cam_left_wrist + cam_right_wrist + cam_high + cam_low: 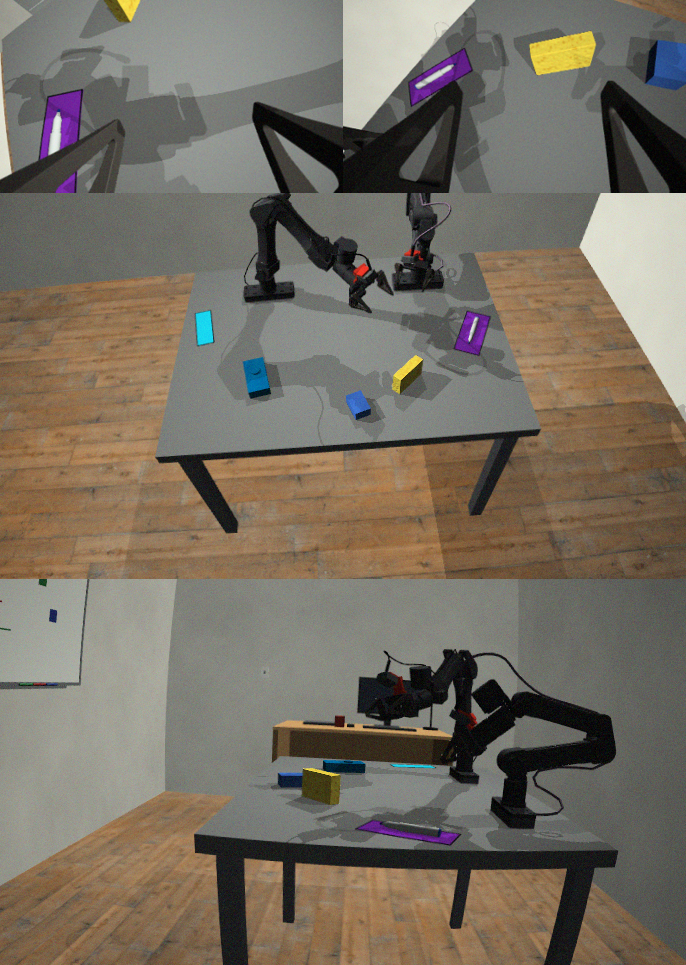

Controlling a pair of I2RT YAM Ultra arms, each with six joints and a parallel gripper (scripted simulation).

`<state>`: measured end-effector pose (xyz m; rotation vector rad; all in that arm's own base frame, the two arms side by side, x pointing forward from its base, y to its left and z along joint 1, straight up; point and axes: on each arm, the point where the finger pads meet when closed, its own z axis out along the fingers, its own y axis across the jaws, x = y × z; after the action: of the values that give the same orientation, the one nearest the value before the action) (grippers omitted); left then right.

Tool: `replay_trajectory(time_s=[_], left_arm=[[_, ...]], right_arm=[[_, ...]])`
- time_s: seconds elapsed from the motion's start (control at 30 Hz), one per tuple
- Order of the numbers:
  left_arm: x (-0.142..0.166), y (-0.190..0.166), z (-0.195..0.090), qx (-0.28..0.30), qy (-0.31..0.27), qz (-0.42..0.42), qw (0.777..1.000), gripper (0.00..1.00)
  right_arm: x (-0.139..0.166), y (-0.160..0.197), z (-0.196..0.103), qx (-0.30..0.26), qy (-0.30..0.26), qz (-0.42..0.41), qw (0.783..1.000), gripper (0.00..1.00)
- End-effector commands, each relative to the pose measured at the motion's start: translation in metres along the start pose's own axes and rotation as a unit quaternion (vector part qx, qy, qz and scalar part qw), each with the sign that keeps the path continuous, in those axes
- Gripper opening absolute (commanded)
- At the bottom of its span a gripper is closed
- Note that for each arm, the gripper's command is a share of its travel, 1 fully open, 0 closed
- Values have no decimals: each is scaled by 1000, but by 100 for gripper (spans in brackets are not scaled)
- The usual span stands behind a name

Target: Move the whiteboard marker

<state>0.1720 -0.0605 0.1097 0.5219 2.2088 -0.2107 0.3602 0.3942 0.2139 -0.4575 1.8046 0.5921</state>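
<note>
The white whiteboard marker (472, 329) (411, 827) (55, 133) (434, 77) lies flat on the purple rectangle (467, 345) (372, 826) (69, 108) (461, 65) near the table's right edge. The cyan rectangle (204, 328) (412, 766) is bare on the opposite side of the table. My left gripper (415, 277) (452, 751) (183, 118) is open and empty, tucked near its own base, with the marker ahead and to one side. My right gripper (381, 303) (376, 711) (528, 86) is open and empty, held above the table's back middle.
A yellow sponge (407, 374) (321, 785) (121, 9) (563, 52) stands on edge near the purple rectangle. A blue block (358, 404) (290, 779) (668, 65) lies toward the front. A teal block (256, 377) (344, 766) lies between the sponge's side and the cyan rectangle.
</note>
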Motion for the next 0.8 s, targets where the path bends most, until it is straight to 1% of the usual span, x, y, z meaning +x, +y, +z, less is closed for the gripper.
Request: replay_trajectory(time_s=[0.0,0.07,0.17,0.27,0.37,0.43,0.57,0.67,0.77], left_arm=[[-16,11,-4,-1,-16,-12,1000,100],[-17,28,-3,-26,-11,-46,999,100],[-17,64,-2,-85,0,-110,990,100],[-15,107,-4,-151,11,-196,969,100],[-15,141,-9,-204,16,-257,944,100],[-15,141,-9,-204,16,-257,944,100],[-4,172,-4,-238,50,-330,912,100],[-1,189,-1,-255,65,-365,893,100],[3,208,0,-276,79,-403,869,100]], right_arm=[[-28,46,-14,-69,-59,-50,995,100],[-32,70,-22,-96,-75,-68,990,100],[-41,108,-37,-141,-107,-98,979,100],[-47,145,-57,-183,-141,-127,965,100],[-45,169,-71,-211,-156,-143,954,100],[-45,169,-71,-211,-156,-143,954,100],[-41,182,-80,-227,-158,-148,950,100],[-37,184,-80,-229,-150,-146,951,100],[-36,185,-80,-230,-150,-146,951,100]])
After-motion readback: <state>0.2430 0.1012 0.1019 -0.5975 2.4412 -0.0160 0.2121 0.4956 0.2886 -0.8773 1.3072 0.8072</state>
